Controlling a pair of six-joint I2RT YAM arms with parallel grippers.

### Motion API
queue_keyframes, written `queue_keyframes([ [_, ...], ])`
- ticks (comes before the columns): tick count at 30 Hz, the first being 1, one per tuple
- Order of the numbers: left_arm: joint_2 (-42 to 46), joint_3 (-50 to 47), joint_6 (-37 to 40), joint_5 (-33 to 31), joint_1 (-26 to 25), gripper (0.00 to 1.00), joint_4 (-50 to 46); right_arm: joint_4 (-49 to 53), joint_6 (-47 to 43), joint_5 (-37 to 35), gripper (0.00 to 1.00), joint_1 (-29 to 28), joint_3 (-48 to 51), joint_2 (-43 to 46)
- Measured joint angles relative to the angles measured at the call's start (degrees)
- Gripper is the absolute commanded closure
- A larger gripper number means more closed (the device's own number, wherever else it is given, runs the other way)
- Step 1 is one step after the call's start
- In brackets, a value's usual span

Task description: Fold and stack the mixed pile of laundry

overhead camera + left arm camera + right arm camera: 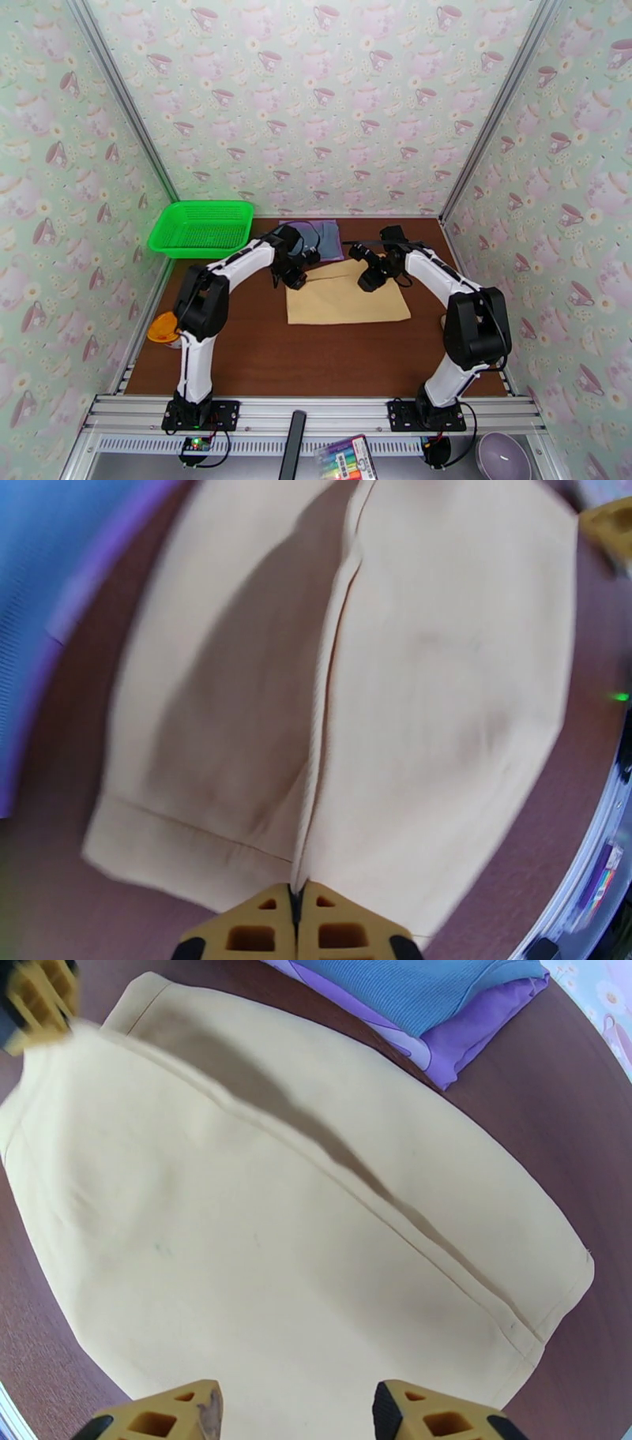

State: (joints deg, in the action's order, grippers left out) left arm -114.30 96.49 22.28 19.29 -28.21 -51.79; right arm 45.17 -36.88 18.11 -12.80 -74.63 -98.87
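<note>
Left gripper (297, 898): jaws pressed together on the tan-yellow shirt (347, 301) at its folded edge.
Right gripper (296, 1414): jaws apart above the same cloth.
Tan-yellow shirt: flat on the table (316, 359), just before the slate-blue shirt (426, 988), which lies on the purple T-shirt (482, 1039).

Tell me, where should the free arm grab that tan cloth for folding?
Probably the free end of the fold ridge, from straight above: the tan cloth lies flat, so only that ridge gives a lip. The left end effector pinches the other end; the right end effector is open.
</note>
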Motion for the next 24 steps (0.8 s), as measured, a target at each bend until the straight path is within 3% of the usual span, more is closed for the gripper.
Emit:
queue_keyframes([
  [5, 2.14, 2.78, -2.45, -0.22, 1.25, 1.0, 3.32, -0.04, 0.22, -0.98, 0.45, 0.07, 0.0, -0.02],
  [15, -10.97, 2.36, -7.06, -1.49, 6.1, 1.0, 10.05, -2.73, -1.9, -6.6, 0.4, 1.29, -1.29, -1.84],
  [24, -12.13, 2.64, -8.0, -2.29, 6.1, 1.0, 11.58, -0.83, -11.13, -9.97, 0.43, 3.74, -15.43, -15.23],
])
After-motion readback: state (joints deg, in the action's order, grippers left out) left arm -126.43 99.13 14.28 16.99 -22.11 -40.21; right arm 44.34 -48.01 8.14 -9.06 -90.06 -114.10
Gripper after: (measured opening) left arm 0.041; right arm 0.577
